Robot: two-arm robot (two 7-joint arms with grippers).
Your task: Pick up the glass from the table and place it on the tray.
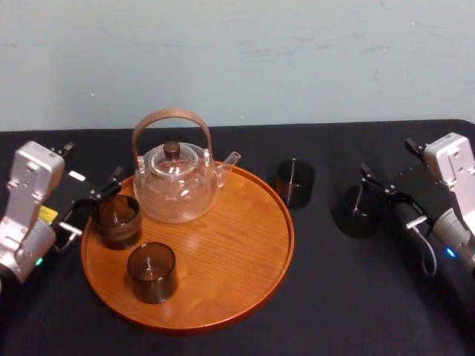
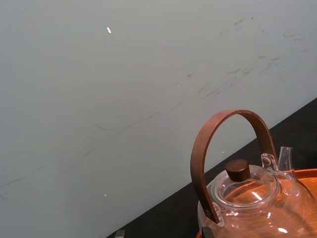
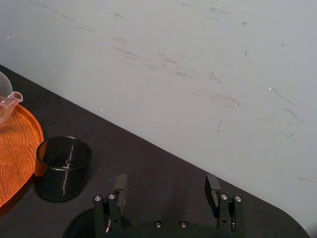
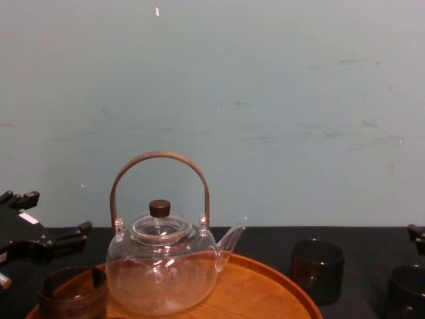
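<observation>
Glass point(image 1: 360, 211) on table, right of tray point(image 1: 245, 289), apart from it. Right gripper point(image 3: 166, 184) just beside glass, on side away from tray; fingers spread wide, holding nothing. Left gripper point(image 1: 93, 202) at tray's left rim, fingers apart, empty.

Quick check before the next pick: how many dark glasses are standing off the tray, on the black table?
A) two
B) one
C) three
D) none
A: two stand on the black table to the right of the tray, with the inner glass beside its rim and the outer glass farther right.
</observation>
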